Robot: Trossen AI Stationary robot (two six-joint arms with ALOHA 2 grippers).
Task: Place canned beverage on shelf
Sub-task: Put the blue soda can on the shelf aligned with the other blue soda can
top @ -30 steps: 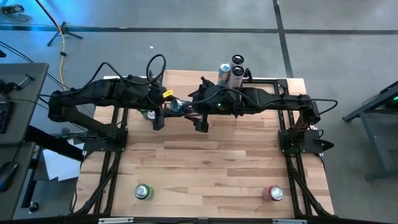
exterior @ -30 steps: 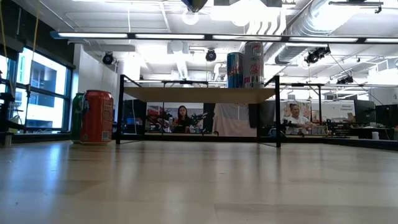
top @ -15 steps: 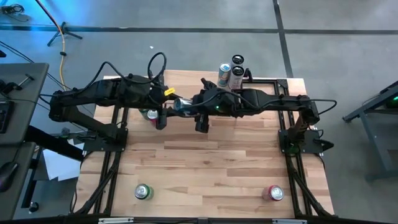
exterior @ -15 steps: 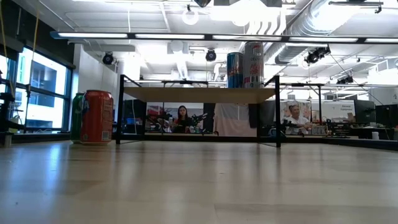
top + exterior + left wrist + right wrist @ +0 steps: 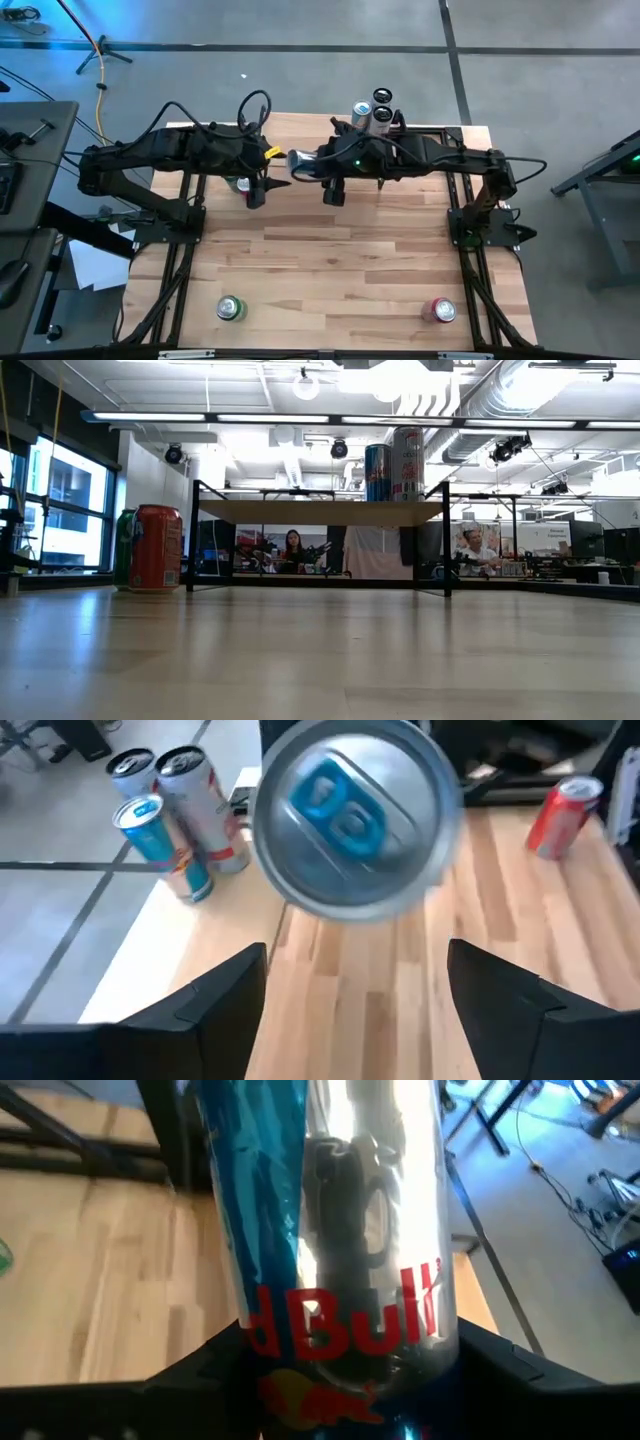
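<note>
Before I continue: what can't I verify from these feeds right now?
- Low view: the handover is cut off above the top edge; the light-wood shelf shows.
- Right wrist view: the silver-and-blue Red Bull can in the right gripper blocks everything ahead.
- High view: the arms cover most of the shelf; a green can is half hidden under the left arm.

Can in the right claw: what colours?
Silver and blue with red lettering, on the can; right wrist view shows it best.
</note>
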